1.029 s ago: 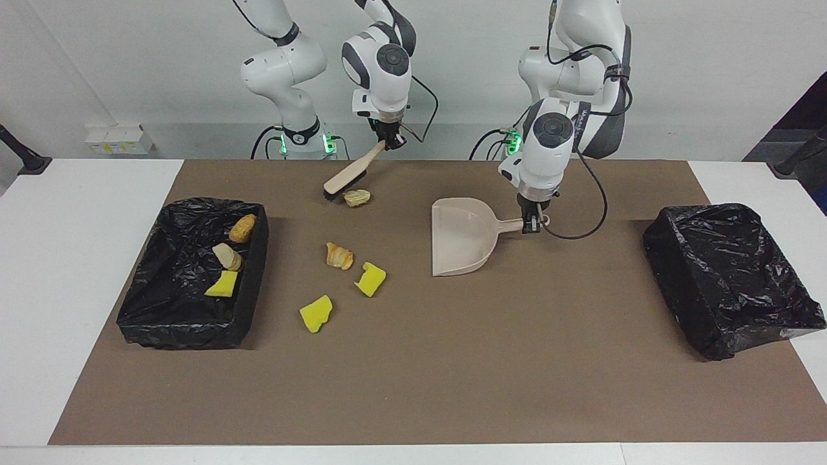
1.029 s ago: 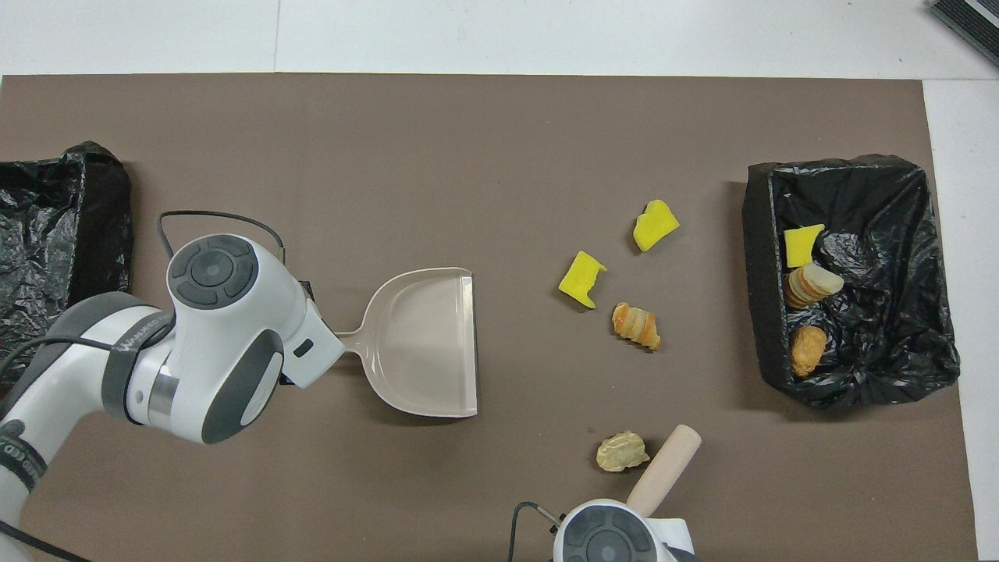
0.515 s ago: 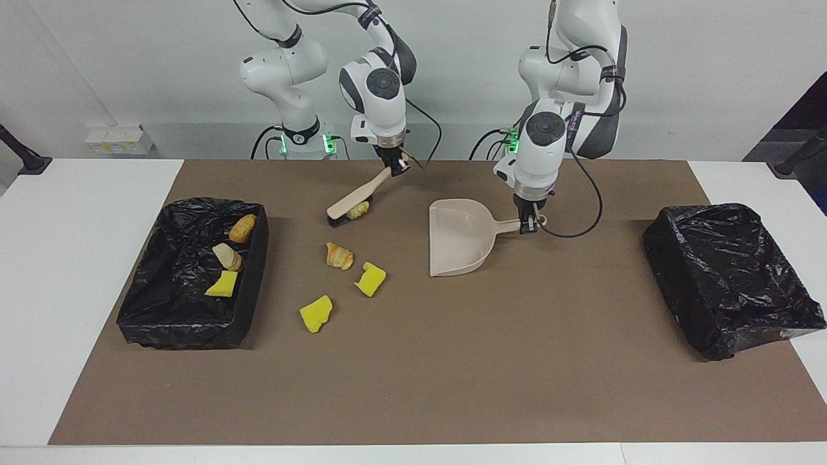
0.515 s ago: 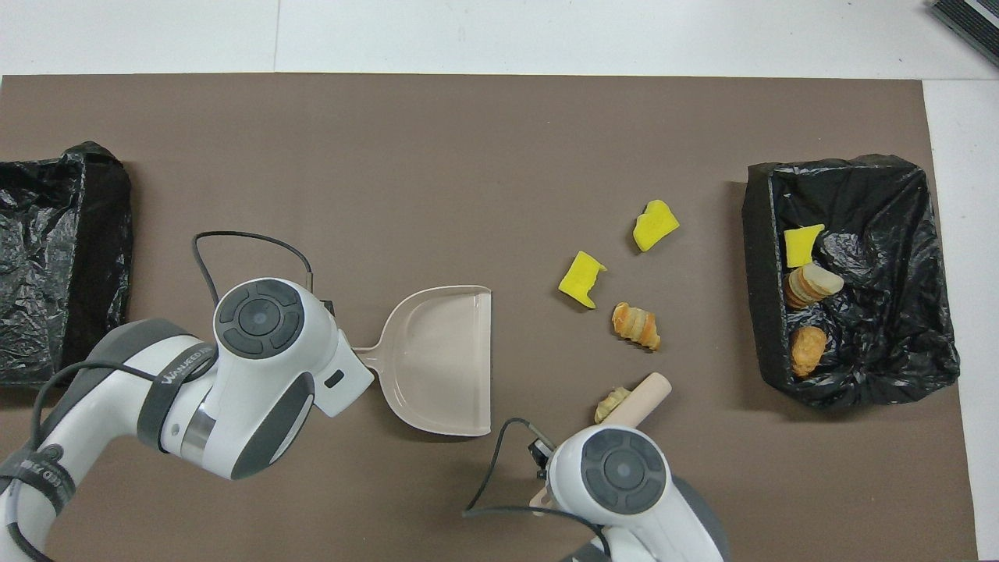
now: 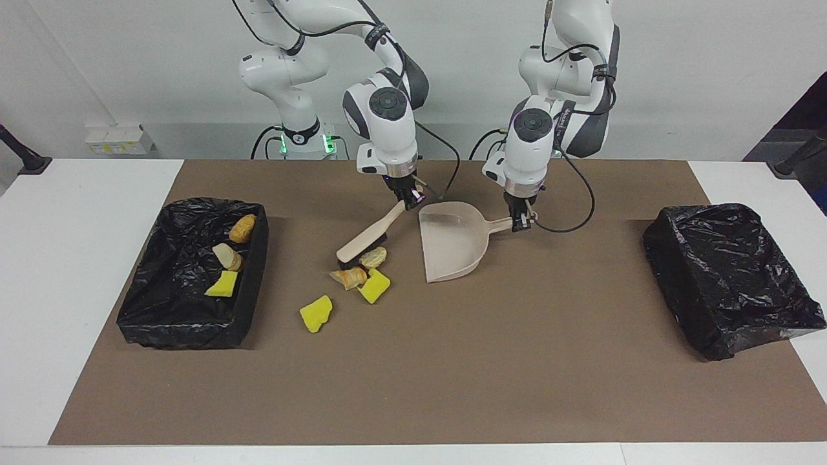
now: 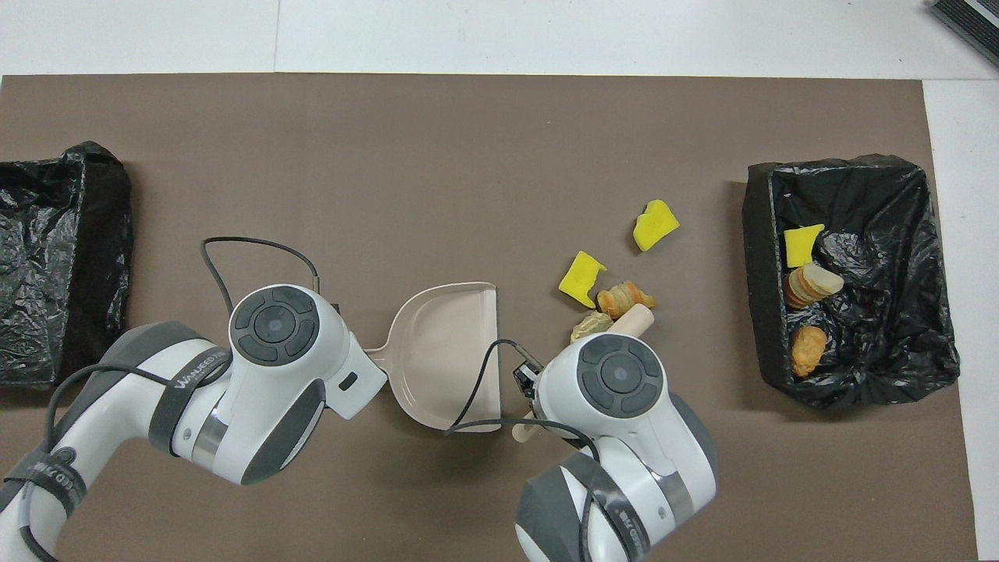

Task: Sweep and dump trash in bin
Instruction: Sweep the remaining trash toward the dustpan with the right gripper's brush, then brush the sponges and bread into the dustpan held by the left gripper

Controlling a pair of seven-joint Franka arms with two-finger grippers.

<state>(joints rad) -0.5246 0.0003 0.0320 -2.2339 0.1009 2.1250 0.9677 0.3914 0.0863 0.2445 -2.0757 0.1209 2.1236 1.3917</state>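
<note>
Near table middle: right gripper clamped on brush handle, bristles touching pale chunk. Croissant piece and yellow wedge bunched alongside; second yellow wedge apart. Left gripper grips dustpan handle, pan beside pile. Three pieces in bin.

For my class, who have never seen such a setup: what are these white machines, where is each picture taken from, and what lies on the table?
Two white robot arms work at a table. One picture faces them from across it; the other looks down from above them. The right gripper holds a brush against three of the trash pieces; a fourth yellow piece lies apart. The left gripper holds a dustpan by its handle. A black-lined bin already holding scraps sits at the right arm's end; another bin sits at the left arm's.
</note>
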